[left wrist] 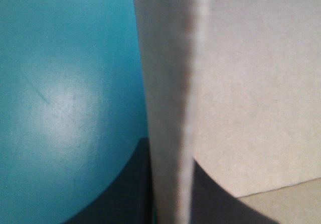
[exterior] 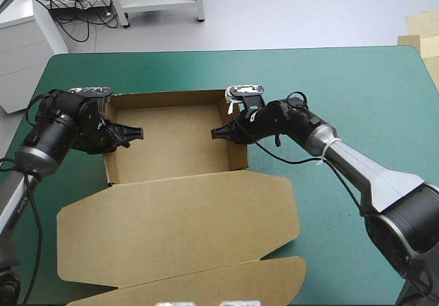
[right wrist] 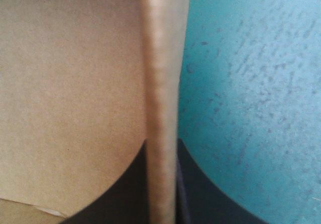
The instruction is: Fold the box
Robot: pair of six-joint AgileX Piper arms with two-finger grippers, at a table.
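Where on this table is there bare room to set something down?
Free: the table strip between the box and the far edge, and the wide patch right of the right gripper and its arm. Crowded: the left gripper side, and the near middle, covered by the lid.

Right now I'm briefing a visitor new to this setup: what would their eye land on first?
The brown box in the middle of the teal-green table: an open tray with its lid lying flat toward the near edge. Next come the two black tools, the left tool clamped on the left wall and the right tool on the right wall, facing each other across the tray.
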